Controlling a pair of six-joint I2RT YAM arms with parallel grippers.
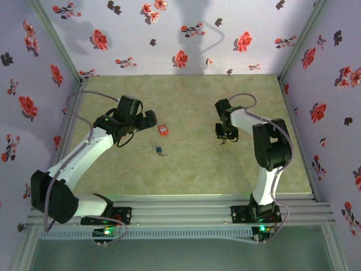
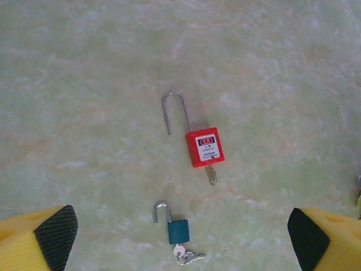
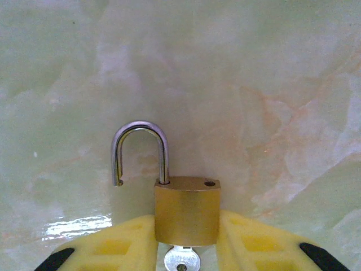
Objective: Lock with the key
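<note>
The left arm [image 1: 84, 151] and the right arm [image 1: 264, 186] are built of white links and black joint housings, with grey cables [image 1: 70, 105] attached. Green lights [image 1: 107, 232] are seen at the bases [image 1: 113, 214]. Yellow pincer fingers [image 2: 22, 245] are faced with black textured pads [image 2: 56, 234].

premises read as a robotics lab test cell rather than a lived-in room. two white-and-black robot arms, the left arm [image 1: 84, 155] and the right arm [image 1: 269, 148], are bolted by their bases to an aluminium rail frame [image 1: 180, 208] at the near edge of a table [image 1: 186, 169] with a pale green marble-pattern top, and green indicator lights [image 1: 261, 228] are lit at the bases. the table is boxed in on three sides by upright panels [image 1: 169, 34] covered in lilac paper printed with red and dark flowers.
</note>
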